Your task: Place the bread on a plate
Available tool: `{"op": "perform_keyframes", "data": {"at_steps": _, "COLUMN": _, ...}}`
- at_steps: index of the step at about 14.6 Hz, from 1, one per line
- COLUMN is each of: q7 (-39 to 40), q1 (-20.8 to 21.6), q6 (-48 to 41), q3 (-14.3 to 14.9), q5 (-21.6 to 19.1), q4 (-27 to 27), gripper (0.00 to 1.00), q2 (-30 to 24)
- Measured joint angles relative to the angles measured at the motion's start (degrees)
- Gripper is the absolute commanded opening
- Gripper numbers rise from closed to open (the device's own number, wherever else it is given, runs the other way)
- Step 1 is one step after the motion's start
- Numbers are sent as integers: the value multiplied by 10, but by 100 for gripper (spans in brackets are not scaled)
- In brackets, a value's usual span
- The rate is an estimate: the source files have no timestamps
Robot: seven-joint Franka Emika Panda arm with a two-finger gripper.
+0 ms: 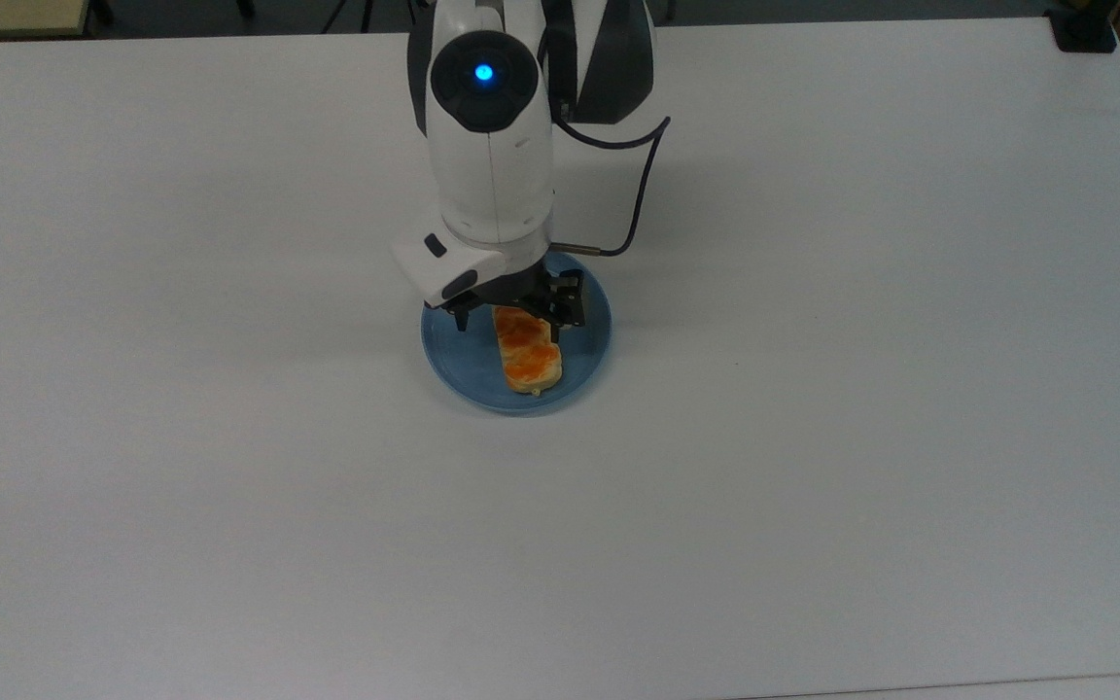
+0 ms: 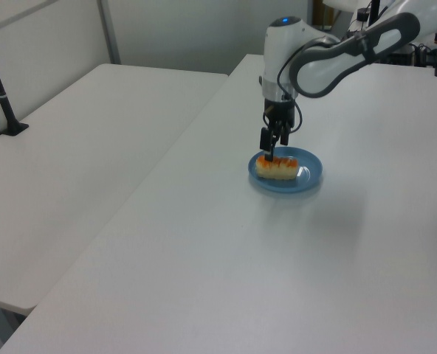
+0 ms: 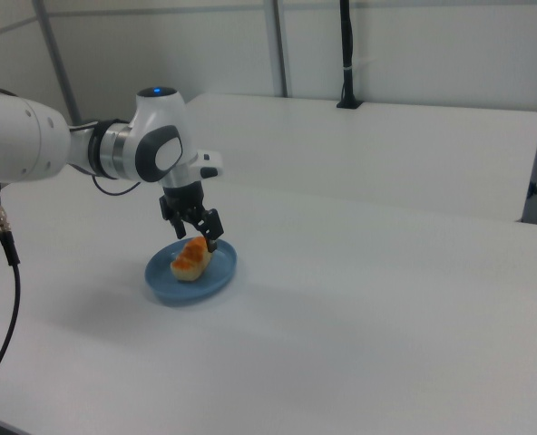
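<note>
Bread [image 1: 526,352]: laid flat inside plate [image 1: 458,360], mid-counter [image 1: 813,437]. Gripper [image 1: 513,316]: fingers spread, bread released, poised just above its far end. Risk: bread clipped and dragged off if gripper is withdrawn sideways.

robot lab, bare white tables [image 2: 204,280], plain partition walls [image 3: 414,45], clamped black pole [image 3: 346,54]
</note>
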State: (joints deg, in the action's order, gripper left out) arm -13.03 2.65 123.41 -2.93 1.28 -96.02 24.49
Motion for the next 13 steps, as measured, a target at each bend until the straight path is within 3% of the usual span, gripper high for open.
{"op": "perform_keyframes", "data": {"at_steps": 4, "q7": -10, "q1": -33, "q6": -131, "q3": 3, "q5": 0, "q4": 35, "gripper": 100, "q2": -58}}
{"op": "perform_keyframes", "data": {"at_steps": 6, "q7": -12, "q1": -54, "q6": -230, "q3": 5, "q5": 1, "q4": 64, "gripper": 100, "q2": -108}}
{"op": "perform_keyframes", "data": {"at_steps": 9, "q7": -15, "q1": -85, "q6": -293, "q3": 14, "q5": 1, "q4": 85, "gripper": 100, "q2": -180}}
{"op": "perform_keyframes", "data": {"at_steps": 13, "q7": -6, "q1": -76, "q6": -305, "q3": 88, "q5": -9, "q4": 84, "gripper": 100, "q2": -262}}
